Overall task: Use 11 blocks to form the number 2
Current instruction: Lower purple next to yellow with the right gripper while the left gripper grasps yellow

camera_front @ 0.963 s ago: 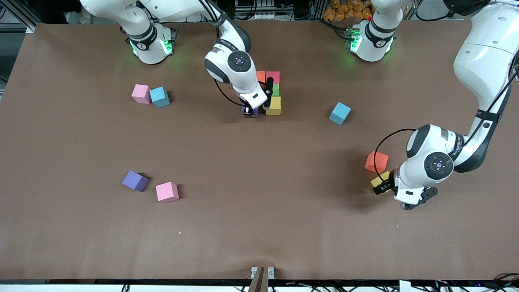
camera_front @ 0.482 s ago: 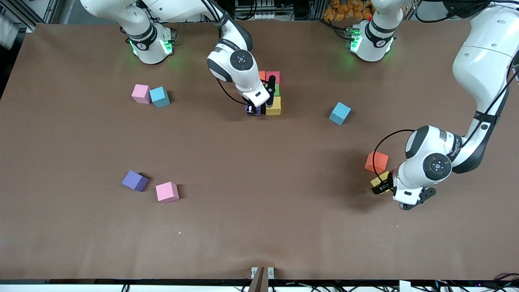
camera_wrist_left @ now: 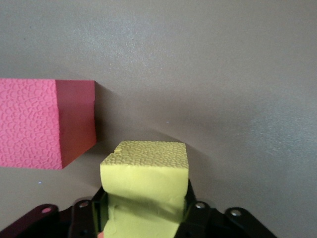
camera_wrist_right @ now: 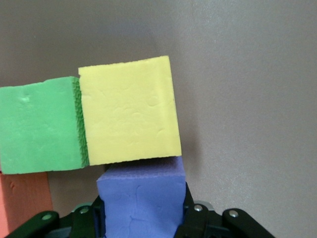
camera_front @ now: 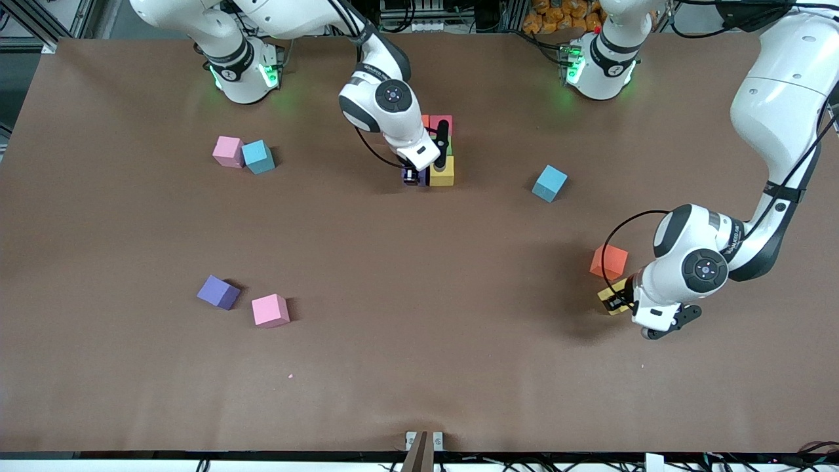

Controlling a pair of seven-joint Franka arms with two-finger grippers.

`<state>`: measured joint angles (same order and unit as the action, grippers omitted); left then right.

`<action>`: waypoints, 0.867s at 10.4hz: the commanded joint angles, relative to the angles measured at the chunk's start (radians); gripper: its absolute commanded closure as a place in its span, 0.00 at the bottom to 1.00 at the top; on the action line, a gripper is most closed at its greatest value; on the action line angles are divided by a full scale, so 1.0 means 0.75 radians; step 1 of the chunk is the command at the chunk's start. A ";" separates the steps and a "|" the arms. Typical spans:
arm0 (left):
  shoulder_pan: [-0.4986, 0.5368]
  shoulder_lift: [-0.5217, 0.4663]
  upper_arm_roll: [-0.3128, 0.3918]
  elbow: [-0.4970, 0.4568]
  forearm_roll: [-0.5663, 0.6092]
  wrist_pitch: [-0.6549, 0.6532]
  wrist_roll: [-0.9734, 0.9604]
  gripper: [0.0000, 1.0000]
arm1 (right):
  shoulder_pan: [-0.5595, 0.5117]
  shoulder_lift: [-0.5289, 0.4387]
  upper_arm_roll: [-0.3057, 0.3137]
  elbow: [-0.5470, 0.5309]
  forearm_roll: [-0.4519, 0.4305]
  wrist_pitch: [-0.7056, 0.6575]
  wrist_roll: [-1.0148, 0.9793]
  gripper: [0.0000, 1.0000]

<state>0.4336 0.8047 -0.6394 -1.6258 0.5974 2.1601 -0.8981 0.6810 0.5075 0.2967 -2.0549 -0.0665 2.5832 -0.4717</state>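
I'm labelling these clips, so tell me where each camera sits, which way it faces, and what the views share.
Front view: high across the table, facing both arms' bases; shows both arms, the right gripper and left gripper.
Left wrist view: on the left wrist, looking down past its fingers at the gripped yellow cube beside a pink cube.
Right wrist view: looks down at its gripped purple cube touching the figure's yellow cube.
Shared: each gripped cube also appears in the front view.

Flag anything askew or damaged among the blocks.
The yellow block in the left gripper is squeezed, its sides pinched in and a top corner chipped. The loose purple block sits rotated, not square to the table edges. Nothing else stands out.
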 commanded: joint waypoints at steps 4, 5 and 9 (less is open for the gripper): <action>-0.075 -0.028 -0.013 0.020 -0.041 -0.004 -0.007 0.66 | 0.018 0.021 -0.005 0.007 -0.024 0.027 0.028 0.78; -0.081 -0.034 -0.017 0.040 -0.086 -0.010 -0.025 0.66 | 0.018 0.021 -0.005 0.007 -0.028 0.029 0.028 0.78; -0.106 -0.042 -0.078 0.073 -0.130 -0.117 -0.134 0.66 | 0.018 0.023 -0.005 0.018 -0.030 0.029 0.030 0.78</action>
<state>0.3614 0.7949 -0.6879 -1.5746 0.5209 2.1185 -0.9614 0.6830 0.5080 0.2968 -2.0545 -0.0733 2.5907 -0.4717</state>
